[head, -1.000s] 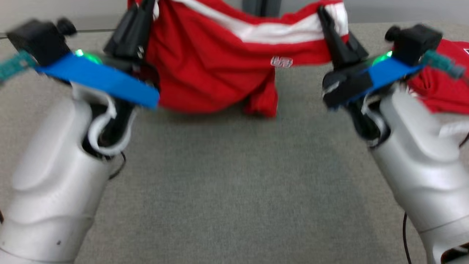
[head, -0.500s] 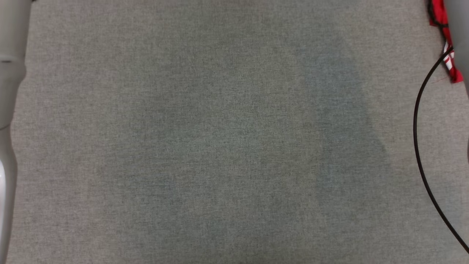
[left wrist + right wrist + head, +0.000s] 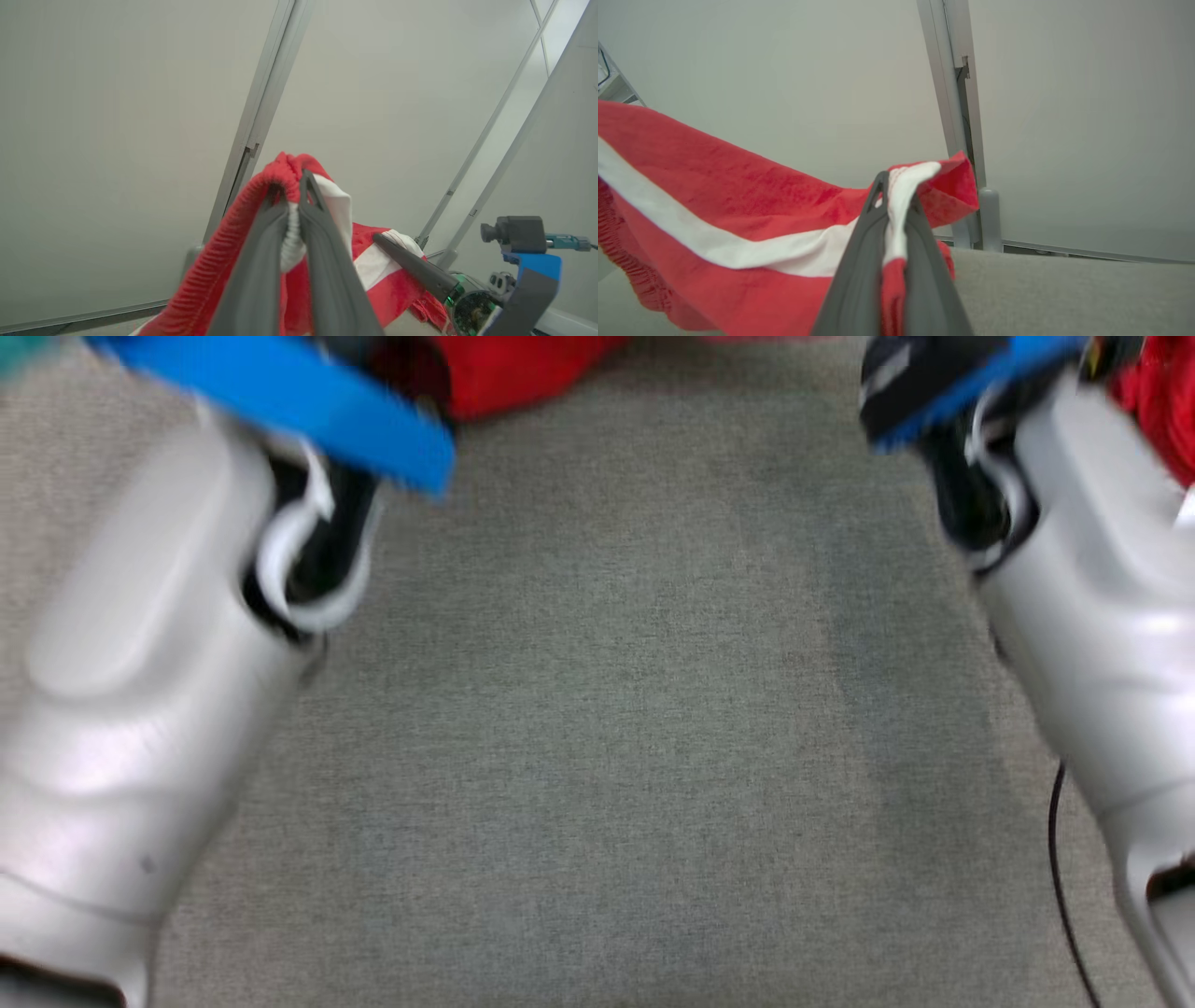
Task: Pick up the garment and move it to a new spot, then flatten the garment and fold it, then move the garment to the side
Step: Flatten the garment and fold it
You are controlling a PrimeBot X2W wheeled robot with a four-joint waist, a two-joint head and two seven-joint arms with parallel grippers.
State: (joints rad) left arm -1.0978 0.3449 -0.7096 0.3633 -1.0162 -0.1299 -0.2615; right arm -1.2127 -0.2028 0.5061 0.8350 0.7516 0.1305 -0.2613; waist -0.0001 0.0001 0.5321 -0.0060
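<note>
Garment (image 3: 738,200), red with a white stripe, slung in the air above the table (image 3: 597,756), stretched between two grips with a sag in the middle. Pinched at a ribbed red edge by the left gripper (image 3: 290,186), jaws clamped tight on the bunched hem. Pinched at the white stripe by the right gripper (image 3: 896,198), jaws likewise closed on fabric. From the head, a red strip at the top edge, beyond bare grey table between two pale forearms (image 3: 140,644). By the look of it, pickup done and garment mid-carry to a new spot; not yet set down. Left to do, judging from this: laying out, flattening, folding, shifting aside. Red cloth (image 3: 1167,411) at the far right of the head view, too blurred to identify.
</note>
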